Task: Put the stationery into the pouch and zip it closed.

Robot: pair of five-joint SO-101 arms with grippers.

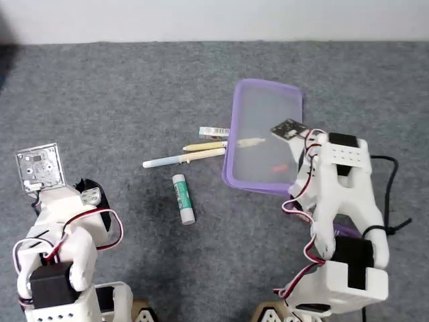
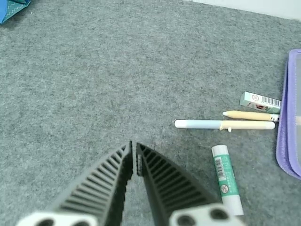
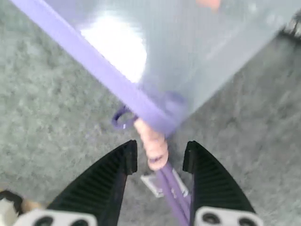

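Note:
The clear purple-edged pouch (image 1: 265, 137) lies flat on the grey carpet right of centre. Beside its left edge lie a small green box (image 1: 213, 132), a yellow pen (image 1: 204, 145), a pale blue and yellow pen (image 1: 182, 159) and a green-labelled glue stick (image 1: 183, 198). A pale item (image 1: 250, 142) and a red item (image 1: 280, 168) show through the pouch. My right gripper (image 3: 160, 155) is open at the pouch's near corner (image 3: 160, 117), its fingers either side of the pinkish zipper pull (image 3: 153, 143). My left gripper (image 2: 134, 151) is shut and empty, high over bare carpet, well short of the pens (image 2: 223, 124) and glue stick (image 2: 226, 179).
The right arm (image 1: 342, 181) covers the pouch's near right corner from above. The left arm (image 1: 67, 228) sits at the near left. A purple cord loop (image 3: 121, 117) lies by the zipper pull. A blue object (image 2: 11, 7) sits far off on the carpet.

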